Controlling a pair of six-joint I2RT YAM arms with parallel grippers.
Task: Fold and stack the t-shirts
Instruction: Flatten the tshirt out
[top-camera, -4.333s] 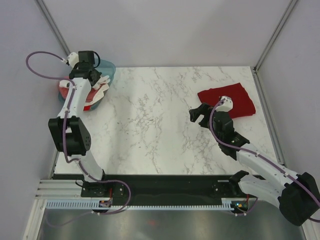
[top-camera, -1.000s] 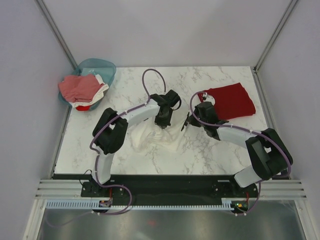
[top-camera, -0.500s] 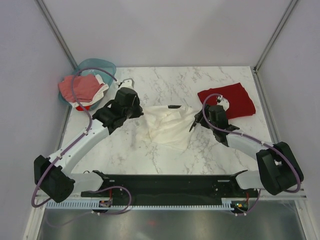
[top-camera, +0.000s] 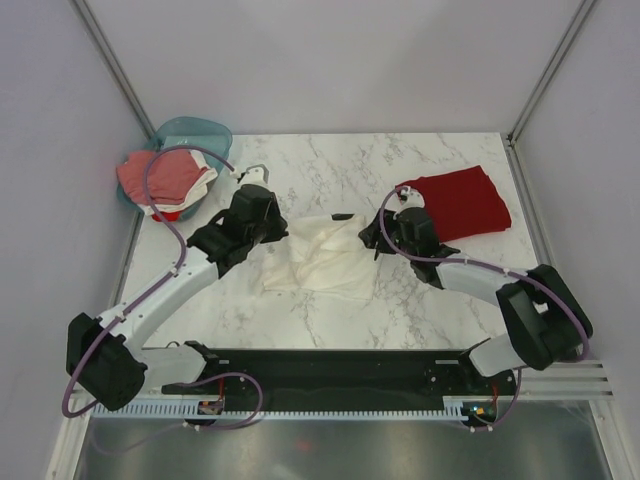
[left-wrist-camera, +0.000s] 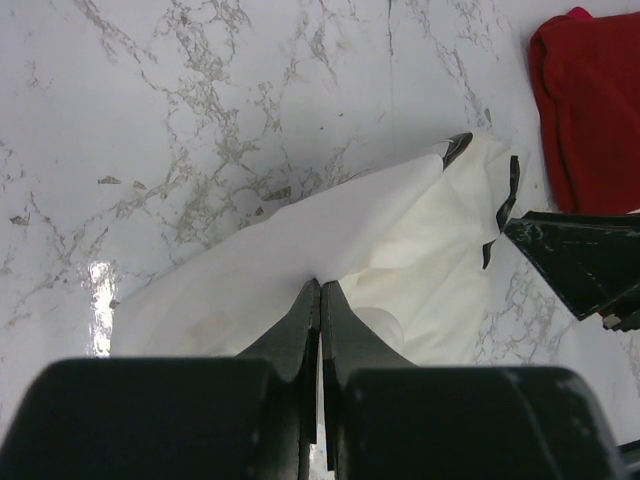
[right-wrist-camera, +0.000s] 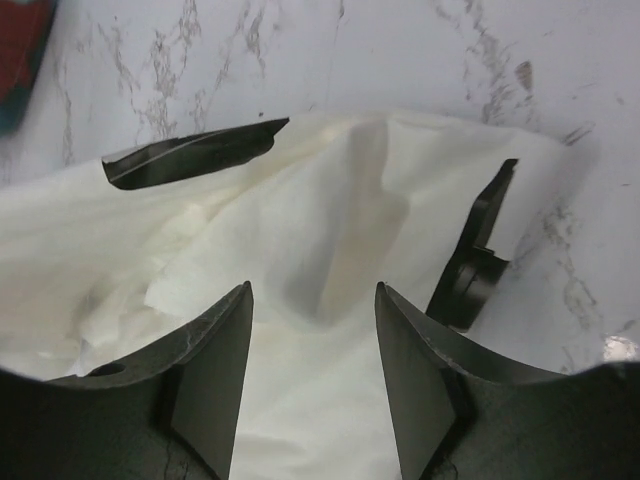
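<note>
A crumpled white t-shirt (top-camera: 322, 265) with black print patches (right-wrist-camera: 190, 158) lies in the middle of the marble table. My left gripper (top-camera: 281, 233) is shut on a fold at its left edge; in the left wrist view the fingertips (left-wrist-camera: 320, 286) pinch the white cloth (left-wrist-camera: 400, 235). My right gripper (top-camera: 369, 238) hovers at the shirt's right edge, open, with the white cloth (right-wrist-camera: 330, 220) lying loose below the gap between its fingers (right-wrist-camera: 312, 292). A folded dark red t-shirt (top-camera: 462, 203) lies flat at the back right.
A teal basket (top-camera: 205, 133) stands at the back left corner, with pinkish-red and white shirts (top-camera: 160, 177) piled in it and spilling over its rim. The right gripper's dark finger (left-wrist-camera: 575, 262) shows at the right of the left wrist view, beside the red shirt (left-wrist-camera: 590, 110).
The white shirt was carried from the basket to the table's middle. In the last second my right gripper began to close on it; the shirt has settled lower and slightly left.
</note>
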